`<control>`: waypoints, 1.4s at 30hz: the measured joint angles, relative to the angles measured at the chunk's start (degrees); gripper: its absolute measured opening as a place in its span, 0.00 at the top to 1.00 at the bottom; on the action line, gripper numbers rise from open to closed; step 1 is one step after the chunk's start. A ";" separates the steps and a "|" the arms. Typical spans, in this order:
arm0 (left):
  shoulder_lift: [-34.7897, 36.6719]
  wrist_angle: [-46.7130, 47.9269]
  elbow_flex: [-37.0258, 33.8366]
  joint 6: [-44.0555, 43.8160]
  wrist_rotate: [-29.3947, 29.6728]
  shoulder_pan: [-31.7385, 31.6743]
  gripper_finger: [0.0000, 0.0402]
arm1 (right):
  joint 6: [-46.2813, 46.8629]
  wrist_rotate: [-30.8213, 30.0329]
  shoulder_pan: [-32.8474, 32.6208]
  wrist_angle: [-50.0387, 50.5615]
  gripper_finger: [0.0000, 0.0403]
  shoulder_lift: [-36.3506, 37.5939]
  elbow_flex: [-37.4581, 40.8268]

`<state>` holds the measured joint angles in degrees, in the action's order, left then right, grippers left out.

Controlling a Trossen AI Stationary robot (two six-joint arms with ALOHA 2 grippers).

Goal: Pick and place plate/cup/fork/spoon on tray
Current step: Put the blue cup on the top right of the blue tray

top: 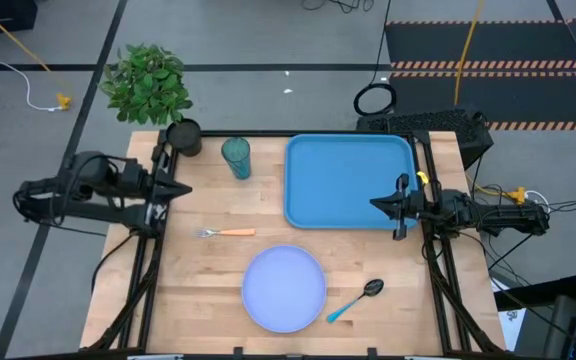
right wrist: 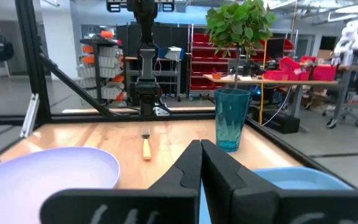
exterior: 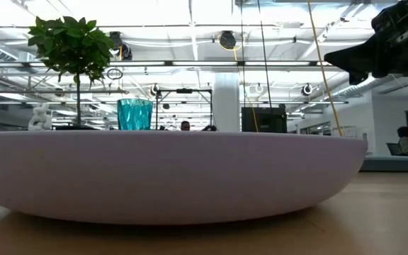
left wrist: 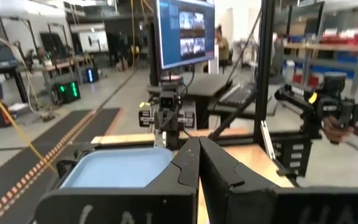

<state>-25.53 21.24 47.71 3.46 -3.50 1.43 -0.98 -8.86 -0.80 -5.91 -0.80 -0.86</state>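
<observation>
The lavender-blue plate [top: 284, 288] lies flat at the table's near middle. The teal cup [top: 236, 157] stands upright at the far middle, left of the bright blue tray [top: 349, 181]. The orange-handled fork [top: 227, 232] lies flat left of centre. The blue-handled spoon [top: 354, 299] lies right of the plate. My left gripper [top: 183, 187] is shut and empty at the table's left edge, also in its wrist view [left wrist: 197, 149]. My right gripper [top: 376, 203] is shut and empty above the tray's right rim, also in its wrist view [right wrist: 200, 152].
A green plant in a black pot [top: 181, 135] stands at the far left corner, close to the cup. A black metal frame [top: 428, 165] runs along the table's edges. A person's hand [left wrist: 344, 127] holds a handle beyond the table.
</observation>
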 joint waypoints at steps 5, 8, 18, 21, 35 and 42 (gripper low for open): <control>-6.64 11.48 10.38 2.88 1.44 0.00 0.99 | 2.96 0.00 0.00 0.02 1.00 -0.02 0.00; -10.97 19.19 16.73 3.59 2.36 0.00 0.99 | 5.99 0.04 0.00 -0.22 1.00 0.00 0.00; -19.15 31.82 23.13 3.92 4.22 0.00 0.99 | 15.74 2.06 -0.16 -2.86 1.00 -0.02 -0.01; -20.27 32.71 23.08 3.92 5.53 0.00 0.99 | 16.78 2.97 -1.10 -3.84 1.00 -0.03 -1.25; -20.88 32.56 23.08 4.33 11.64 -0.02 0.99 | 9.52 -12.24 -7.79 7.14 1.00 -19.44 -24.64; -21.94 32.47 23.03 3.94 11.67 -0.02 0.99 | 8.82 -15.26 -7.89 19.41 1.00 -34.49 -41.57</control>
<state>-47.47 53.71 70.74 7.40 8.16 1.41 7.84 -24.12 -8.69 13.49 -35.29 -42.43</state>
